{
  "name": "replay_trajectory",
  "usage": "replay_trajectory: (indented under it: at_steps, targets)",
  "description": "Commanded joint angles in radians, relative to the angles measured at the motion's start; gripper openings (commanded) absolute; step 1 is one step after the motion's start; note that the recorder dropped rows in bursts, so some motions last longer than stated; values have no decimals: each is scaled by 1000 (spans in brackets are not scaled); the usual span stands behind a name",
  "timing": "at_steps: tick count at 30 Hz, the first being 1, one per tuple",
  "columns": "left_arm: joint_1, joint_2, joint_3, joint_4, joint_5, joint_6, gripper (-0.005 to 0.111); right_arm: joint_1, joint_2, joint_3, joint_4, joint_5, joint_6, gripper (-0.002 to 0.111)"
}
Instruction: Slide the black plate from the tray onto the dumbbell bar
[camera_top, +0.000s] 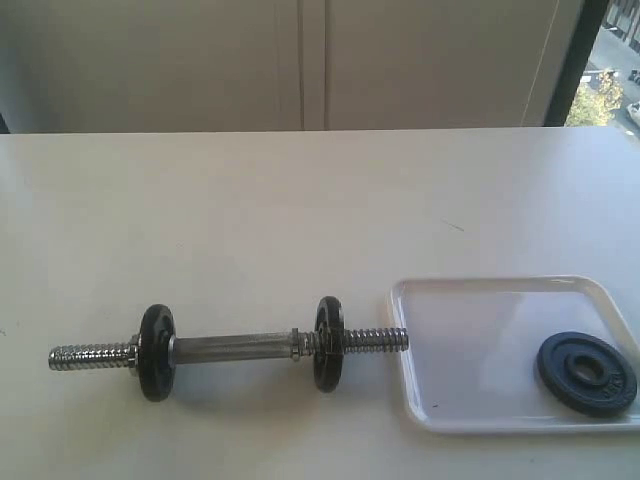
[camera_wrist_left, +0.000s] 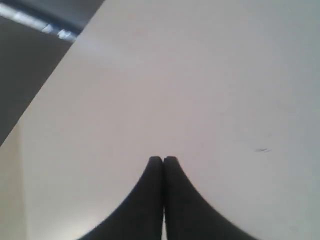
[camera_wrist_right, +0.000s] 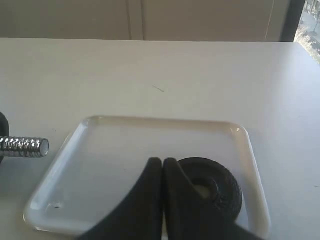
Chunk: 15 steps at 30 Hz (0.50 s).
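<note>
The black plate (camera_top: 586, 372) lies flat near the right end of the white tray (camera_top: 460, 320). The dumbbell bar (camera_top: 235, 349) rests on the table left of the tray, with two small black discs on it and its right threaded end at the tray's rim. Neither gripper shows in the exterior view. In the right wrist view my right gripper (camera_wrist_right: 163, 161) is shut with nothing in it, above the tray (camera_wrist_right: 80, 150), beside the black plate (camera_wrist_right: 220, 190); the bar's threaded end (camera_wrist_right: 25, 146) shows too. My left gripper (camera_wrist_left: 162, 159) is shut over bare table.
The white table (camera_top: 300, 210) stretches back to a wall with cabinet panels. A window strip (camera_top: 610, 70) stands at the back right. A small dark mark (camera_top: 455, 226) lies on the table behind the tray.
</note>
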Motion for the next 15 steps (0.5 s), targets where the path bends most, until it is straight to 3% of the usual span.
replay_trajectory:
  at_steps: [1,4,7,15]
  targets:
    - [-204,73,-85,-393,214,395,0,5,-5,5,-2,-9,0,0]
    - [-313,151,-144,-570,303,508,0,5,-5,5,-2,-9,0,0]
    - [-409,217,-195,-672,302,515,0,5,-5,5,-2,-9,0,0]
    - [-630,437,-333,-674,241,515,0,5,-5,5,-2,-9,0,0]
